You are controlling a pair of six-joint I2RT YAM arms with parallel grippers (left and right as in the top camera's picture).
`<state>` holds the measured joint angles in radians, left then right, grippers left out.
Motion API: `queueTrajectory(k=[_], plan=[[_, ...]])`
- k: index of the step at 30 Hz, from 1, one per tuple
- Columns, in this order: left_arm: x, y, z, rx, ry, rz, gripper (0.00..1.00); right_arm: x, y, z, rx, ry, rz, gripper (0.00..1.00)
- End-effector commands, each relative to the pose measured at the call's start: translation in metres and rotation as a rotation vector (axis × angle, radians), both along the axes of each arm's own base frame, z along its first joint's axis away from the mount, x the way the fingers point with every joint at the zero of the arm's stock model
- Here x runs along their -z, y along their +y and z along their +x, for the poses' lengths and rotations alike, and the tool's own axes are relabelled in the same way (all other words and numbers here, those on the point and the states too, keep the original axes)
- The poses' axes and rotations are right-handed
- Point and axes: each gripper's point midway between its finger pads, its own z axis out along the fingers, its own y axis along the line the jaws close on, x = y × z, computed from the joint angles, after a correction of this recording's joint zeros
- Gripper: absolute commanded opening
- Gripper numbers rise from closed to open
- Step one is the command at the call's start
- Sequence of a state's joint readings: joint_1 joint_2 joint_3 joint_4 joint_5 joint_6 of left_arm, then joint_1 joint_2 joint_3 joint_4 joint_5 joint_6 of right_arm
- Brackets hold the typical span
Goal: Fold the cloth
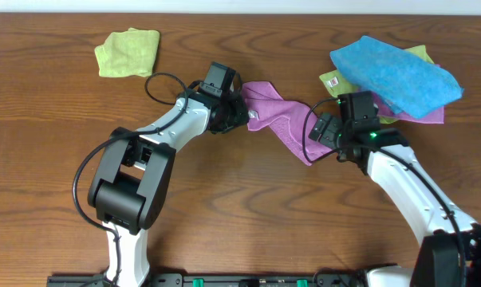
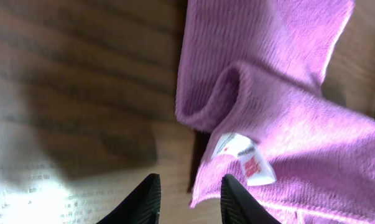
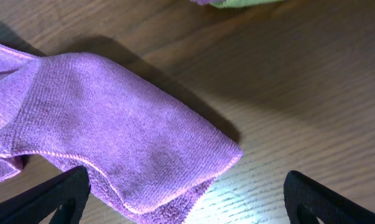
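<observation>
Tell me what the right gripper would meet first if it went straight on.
Probably the folded end of the magenta-purple terry washcloth, lying between the open jaws of the right gripper; depth is hard to judge.

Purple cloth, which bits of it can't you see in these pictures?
- Overhead: parts of the cloth hide under the left gripper and right gripper.
- Left wrist: tag print too blurry to read; the right edge cuts the cloth.
- Right wrist: the left and bottom edges cut it.

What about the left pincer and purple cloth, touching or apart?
Cannot tell. Left wrist view: one finger of the left pincer overlaps the purple cloth's edge; contact or gap isn't plain.
</observation>
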<state>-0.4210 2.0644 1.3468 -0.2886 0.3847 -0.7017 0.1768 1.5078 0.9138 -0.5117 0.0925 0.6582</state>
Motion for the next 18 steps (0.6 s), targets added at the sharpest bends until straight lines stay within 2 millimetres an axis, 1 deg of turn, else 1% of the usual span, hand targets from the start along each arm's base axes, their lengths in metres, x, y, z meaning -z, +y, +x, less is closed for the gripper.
queueTrajectory(k=[1,6,10,13,18], plan=[[0.003,0.005,0.005,-0.005,-0.028,0.036,0.33,-0.01,0.0,0.005,-0.063,-0.032,-0.008,0.99],[0.006,0.004,0.007,-0.005,-0.042,0.043,0.34,-0.013,0.003,0.01,-0.098,-0.057,-0.008,0.99],[0.013,-0.001,0.006,0.0,-0.034,0.041,0.34,-0.014,0.003,0.013,-0.114,-0.07,-0.018,0.99],[0.018,-0.007,0.003,0.008,-0.017,0.025,0.34,-0.015,-0.001,0.015,-0.112,-0.075,-0.023,0.99],[0.02,-0.012,0.0,0.013,-0.016,0.027,0.35,-0.015,-0.013,0.016,-0.085,-0.076,-0.026,0.99]])
